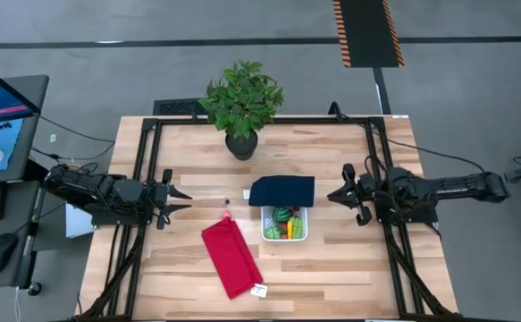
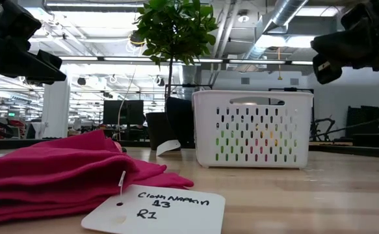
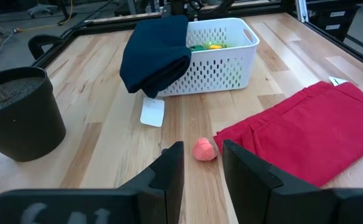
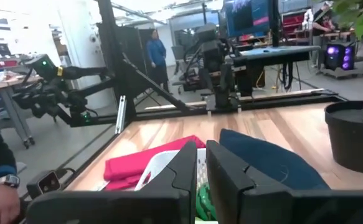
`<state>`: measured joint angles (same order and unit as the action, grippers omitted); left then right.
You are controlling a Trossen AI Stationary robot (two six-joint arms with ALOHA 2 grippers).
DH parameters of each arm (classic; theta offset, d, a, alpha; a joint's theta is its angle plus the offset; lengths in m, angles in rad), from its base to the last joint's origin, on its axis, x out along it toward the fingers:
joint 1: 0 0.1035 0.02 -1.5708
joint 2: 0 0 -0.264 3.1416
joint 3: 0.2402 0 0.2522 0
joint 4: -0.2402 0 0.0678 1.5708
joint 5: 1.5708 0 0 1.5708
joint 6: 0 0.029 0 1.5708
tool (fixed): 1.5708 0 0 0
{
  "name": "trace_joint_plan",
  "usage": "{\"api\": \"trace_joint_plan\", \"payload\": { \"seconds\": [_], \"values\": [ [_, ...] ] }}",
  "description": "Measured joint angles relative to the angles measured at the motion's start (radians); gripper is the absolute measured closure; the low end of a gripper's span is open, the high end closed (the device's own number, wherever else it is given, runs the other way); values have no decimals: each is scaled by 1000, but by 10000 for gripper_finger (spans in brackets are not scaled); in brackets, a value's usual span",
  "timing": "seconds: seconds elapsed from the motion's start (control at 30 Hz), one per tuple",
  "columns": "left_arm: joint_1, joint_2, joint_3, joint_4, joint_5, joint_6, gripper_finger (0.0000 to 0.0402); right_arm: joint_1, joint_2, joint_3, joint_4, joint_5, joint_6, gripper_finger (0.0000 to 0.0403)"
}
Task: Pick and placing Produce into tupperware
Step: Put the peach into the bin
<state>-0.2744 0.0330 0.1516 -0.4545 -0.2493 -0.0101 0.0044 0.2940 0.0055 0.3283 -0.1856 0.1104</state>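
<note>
Counter (image 1: pixel 349 277): light wood, both arms low at mid-depth, one at each side.

Plant (image 1: pixel 242 100) at the far edge, centre. Red cloth (image 1: pixel 231 259) lies flat, near-left of centre, with a paper tag at its near corner.

Tub (image 1: pixel 284 224): white, slotted walls, right of the cloth. Green, yellow and orange produce pieces (image 1: pixel 285 225) already sit inside. A dark blue cloth-like cover (image 1: pixel 281 190) lies draped against its far side, partly over the rim.

Left hand (image 3: pixel 202 163): fingers a narrow gap apart, nothing held, aimed along the counter toward the centre. Right hand (image 4: pixel 201 163): fingers nearly together, nothing held, waiting right of the tub.

Red berry (image 3: pixel 204 150): piece on bare wood, between left hand and tub, just far of the cloth's far corner.

Step, as judged: most produce is in; the berry remains. Next move likely calls for the left hand to open wider, straddle the berry, close gently (small, round, may roll), lift and release over the tub.
</note>
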Motion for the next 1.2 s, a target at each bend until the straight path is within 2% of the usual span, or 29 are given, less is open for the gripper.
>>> {"api": "trace_joint_plan", "payload": {
  "seconds": [0.3,0.7,1.2],
  "values": [
    [0,0,0,0,0,0,301,0,-294,0,-260,11,6,344],
    [0,0,0,0,0,0,301,6,-292,0,-296,56,12,344],
    [0,0,0,0,0,0,301,6,-288,-1,-293,54,73,344]
  ]
}}
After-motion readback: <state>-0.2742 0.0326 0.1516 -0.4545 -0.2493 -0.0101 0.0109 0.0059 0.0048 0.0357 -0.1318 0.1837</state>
